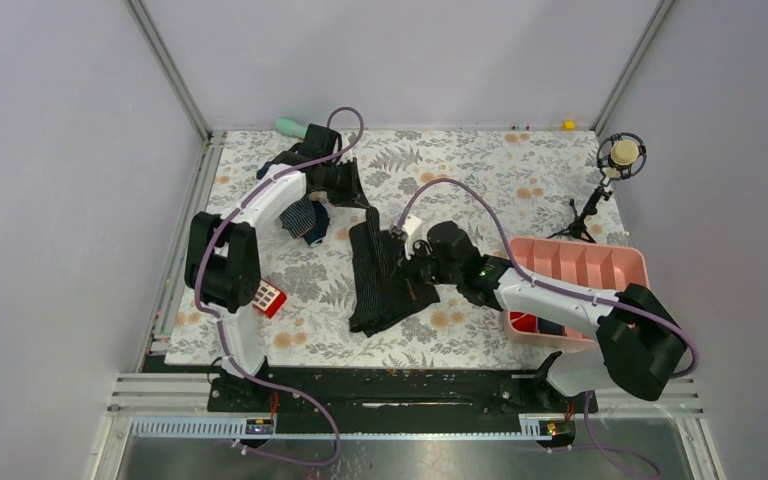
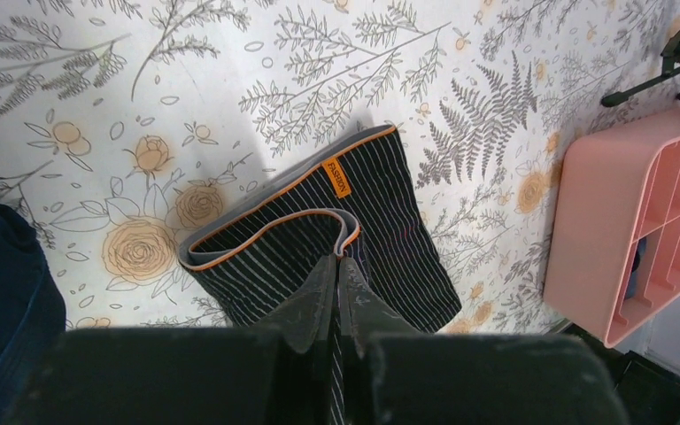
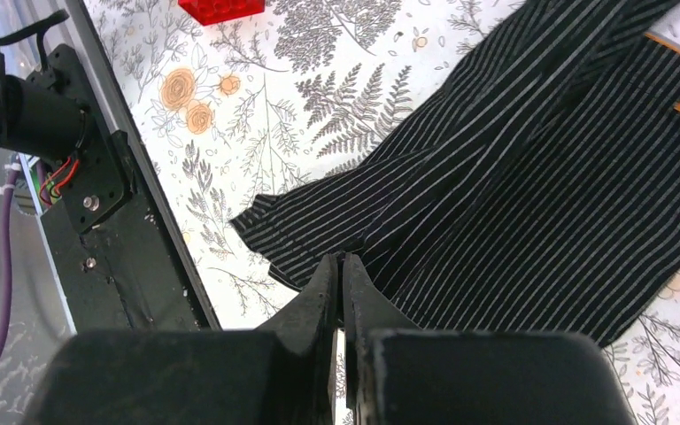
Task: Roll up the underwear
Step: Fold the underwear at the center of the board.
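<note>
The underwear (image 1: 380,290) is black fabric with thin pale stripes, an orange-edged waistband and a small orange tag (image 2: 337,177). It lies stretched lengthwise in the middle of the floral table. My left gripper (image 1: 364,212) is shut on the far end; in the left wrist view (image 2: 336,259) it pinches the folded waistband of the underwear (image 2: 390,212). My right gripper (image 1: 415,262) is shut on the underwear's right side; in the right wrist view (image 3: 340,260) its tips pinch an edge of the underwear (image 3: 513,159).
A navy garment (image 1: 305,218) lies under the left arm, and shows in the left wrist view (image 2: 0,292). A red keypad (image 1: 268,297) sits at the left. A pink divided tray (image 1: 580,262) stands at the right, a microphone on a tripod (image 1: 620,155) behind it. A teal object (image 1: 290,126) lies at the back.
</note>
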Tool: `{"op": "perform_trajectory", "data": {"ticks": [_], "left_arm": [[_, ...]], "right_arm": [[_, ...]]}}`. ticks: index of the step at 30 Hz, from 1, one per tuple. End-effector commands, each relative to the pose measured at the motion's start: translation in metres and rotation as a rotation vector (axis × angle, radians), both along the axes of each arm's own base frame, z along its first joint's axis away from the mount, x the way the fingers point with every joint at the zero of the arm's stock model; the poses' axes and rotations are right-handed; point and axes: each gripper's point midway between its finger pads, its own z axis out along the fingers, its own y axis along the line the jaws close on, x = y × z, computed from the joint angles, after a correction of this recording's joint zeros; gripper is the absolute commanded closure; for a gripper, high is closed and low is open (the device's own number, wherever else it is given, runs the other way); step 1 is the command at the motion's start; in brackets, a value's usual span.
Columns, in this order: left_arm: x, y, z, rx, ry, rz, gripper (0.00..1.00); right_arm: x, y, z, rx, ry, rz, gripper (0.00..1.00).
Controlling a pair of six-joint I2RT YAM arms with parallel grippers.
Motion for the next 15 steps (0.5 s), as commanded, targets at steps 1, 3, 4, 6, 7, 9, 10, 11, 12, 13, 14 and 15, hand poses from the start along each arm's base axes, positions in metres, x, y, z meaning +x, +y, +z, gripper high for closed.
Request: {"op": "perform_trajectory", "data": {"ticks": [1, 3, 4, 6, 7, 9, 10, 11, 12, 13, 14, 15], "left_arm": [[0.022, -0.003, 0.021, -0.006, -0.078, 0.032, 1.0], [0.021, -0.006, 0.022, -0.012, -0.082, 0.024, 1.0], [0.02, -0.008, 0.021, -0.016, -0.081, 0.017, 1.0], [0.017, -0.013, 0.017, -0.017, -0.074, 0.002, 1.0], [0.016, -0.016, 0.014, -0.015, -0.069, -0.003, 1.0], [0.015, -0.021, 0.01, -0.008, -0.069, -0.016, 1.0], [0.015, -0.025, 0.008, -0.004, -0.072, -0.024, 1.0], [0.016, -0.028, 0.007, 0.001, -0.076, -0.032, 1.0], [0.017, -0.031, 0.005, 0.009, -0.08, -0.037, 1.0], [0.017, -0.034, 0.003, 0.018, -0.084, -0.042, 1.0], [0.019, -0.035, 0.001, 0.028, -0.088, -0.043, 1.0], [0.02, -0.035, -0.001, 0.038, -0.091, -0.041, 1.0]], "right_arm": [[0.007, -0.011, 0.015, 0.043, -0.002, -0.053, 1.0], [0.009, -0.018, 0.011, 0.021, 0.012, -0.066, 1.0], [0.011, -0.022, 0.009, 0.014, 0.021, -0.074, 1.0], [0.013, -0.027, 0.006, 0.006, 0.034, -0.084, 1.0], [0.014, -0.029, 0.004, -0.002, 0.039, -0.084, 1.0], [0.015, -0.033, -0.003, -0.021, 0.052, -0.092, 1.0], [0.016, -0.036, -0.007, -0.032, 0.063, -0.098, 1.0], [0.016, -0.038, -0.011, -0.042, 0.074, -0.103, 1.0], [0.017, -0.041, -0.015, -0.05, 0.083, -0.109, 1.0], [0.016, -0.043, -0.019, -0.056, 0.091, -0.111, 1.0], [0.017, -0.044, -0.023, -0.061, 0.1, -0.116, 1.0], [0.017, -0.046, -0.027, -0.069, 0.11, -0.121, 1.0]]}}
